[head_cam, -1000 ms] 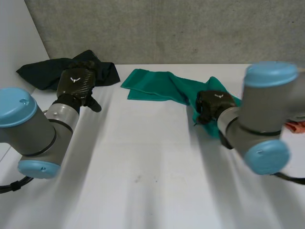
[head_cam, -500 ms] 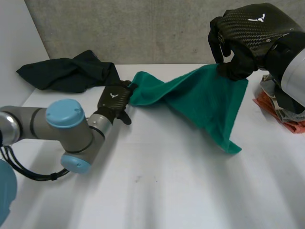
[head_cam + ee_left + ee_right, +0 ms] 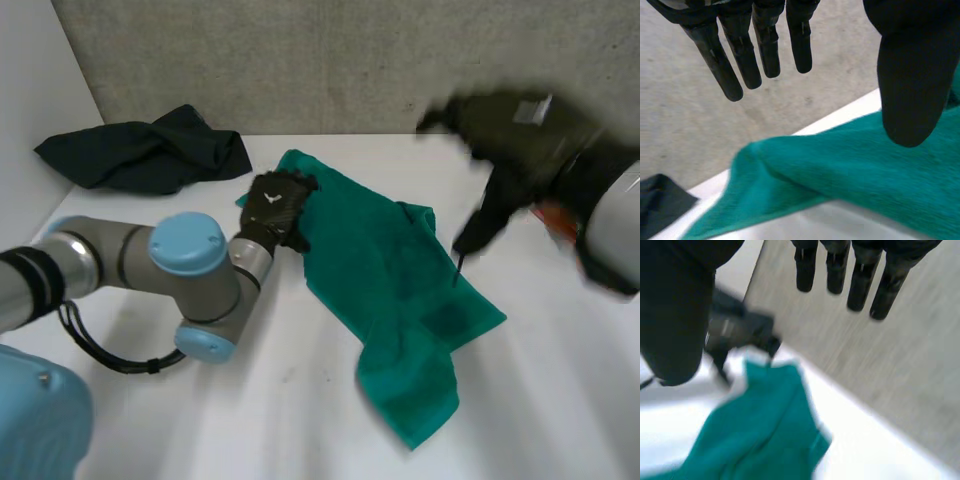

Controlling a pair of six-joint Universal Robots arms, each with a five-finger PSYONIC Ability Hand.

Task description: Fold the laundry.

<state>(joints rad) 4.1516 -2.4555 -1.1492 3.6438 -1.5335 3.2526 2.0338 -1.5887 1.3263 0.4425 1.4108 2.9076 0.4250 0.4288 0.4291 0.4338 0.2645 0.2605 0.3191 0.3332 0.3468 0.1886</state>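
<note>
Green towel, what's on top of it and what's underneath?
The left hand is over the far left corner of the green towel, fingers straight, gripping nothing. The white table shows all around it. Whatever the rumpled folds cover cannot be seen.

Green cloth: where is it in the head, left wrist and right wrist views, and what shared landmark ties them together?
Head view: the green cloth lies spread on the white table, a far corner at the left hand.
Left wrist view: it lies below that hand's straight fingers and thumb.
Right wrist view: it lies below the open right hand.
Shared landmark: the grey wall behind the table.
</note>
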